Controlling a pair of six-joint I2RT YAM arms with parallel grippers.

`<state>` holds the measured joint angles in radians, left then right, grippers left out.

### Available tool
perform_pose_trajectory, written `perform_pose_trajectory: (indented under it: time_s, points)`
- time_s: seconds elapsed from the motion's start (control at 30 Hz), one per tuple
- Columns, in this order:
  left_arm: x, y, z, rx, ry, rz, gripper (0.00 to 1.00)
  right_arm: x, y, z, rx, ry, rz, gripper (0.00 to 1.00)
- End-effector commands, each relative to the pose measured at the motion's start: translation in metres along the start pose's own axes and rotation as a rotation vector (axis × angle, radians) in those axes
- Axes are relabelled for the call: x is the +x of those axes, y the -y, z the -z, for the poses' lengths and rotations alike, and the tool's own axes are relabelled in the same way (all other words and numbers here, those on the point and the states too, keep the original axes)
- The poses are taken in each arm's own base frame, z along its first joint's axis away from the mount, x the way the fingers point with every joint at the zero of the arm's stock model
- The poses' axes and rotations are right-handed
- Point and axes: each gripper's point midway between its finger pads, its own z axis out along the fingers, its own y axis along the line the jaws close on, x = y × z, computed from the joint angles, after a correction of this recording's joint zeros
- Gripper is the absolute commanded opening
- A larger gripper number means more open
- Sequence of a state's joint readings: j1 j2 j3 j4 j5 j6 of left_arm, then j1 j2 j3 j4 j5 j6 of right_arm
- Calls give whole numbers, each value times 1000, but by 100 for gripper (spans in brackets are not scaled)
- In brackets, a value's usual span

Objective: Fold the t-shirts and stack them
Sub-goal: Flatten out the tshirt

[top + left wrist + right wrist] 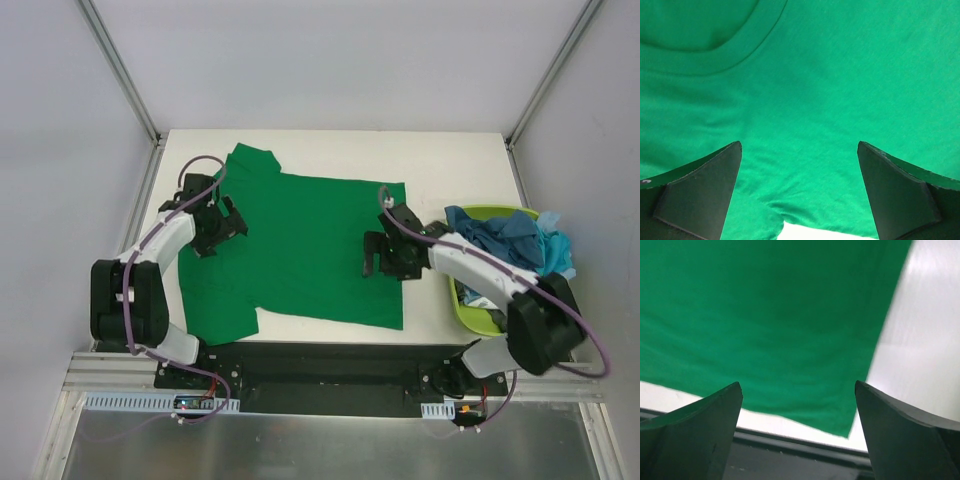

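Observation:
A bright green t-shirt lies spread flat on the white table, collar to the left, hem to the right. My left gripper is open and empty just above its collar end; the neckline shows in the left wrist view. My right gripper is open and empty above the hem end; the right wrist view shows the shirt's near hem corner. Dark teal-blue and light turquoise shirts lie heaped in the basket at the right.
A lime-green plastic basket stands at the table's right edge, beside my right arm. The black mounting rail runs along the near edge. Grey walls and metal frame posts enclose the table.

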<state>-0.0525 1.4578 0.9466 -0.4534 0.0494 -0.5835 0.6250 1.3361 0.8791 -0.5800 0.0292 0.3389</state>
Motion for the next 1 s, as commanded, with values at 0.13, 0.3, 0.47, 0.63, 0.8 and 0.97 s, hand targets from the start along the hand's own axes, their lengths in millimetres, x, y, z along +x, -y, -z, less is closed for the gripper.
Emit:
perform_pose_trajectory:
  time_s: [0.13, 0.3, 0.47, 0.63, 0.8, 0.97]
  points:
    - [-51, 18, -24, -34, 9, -12, 99, -92, -19, -47, -24, -26, 50, 96]
    - [-67, 18, -51, -81, -50, 7, 99, -120, -14, -80, -90, -109, -19, 97]
    - [-74, 26, -71, -75, -87, 13, 99, -139, 7, -111, -71, -179, -82, 98]
    - [-81, 41, -87, -35, -122, 40, 99, -164, 28, -128, -58, -208, -159, 98]
    - [-95, 62, -96, 26, -128, 59, 99, -200, 45, -136, -74, -194, -224, 98]
    - [-111, 87, -101, 92, -122, 70, 99, -242, 64, -132, -84, -127, -273, 98]
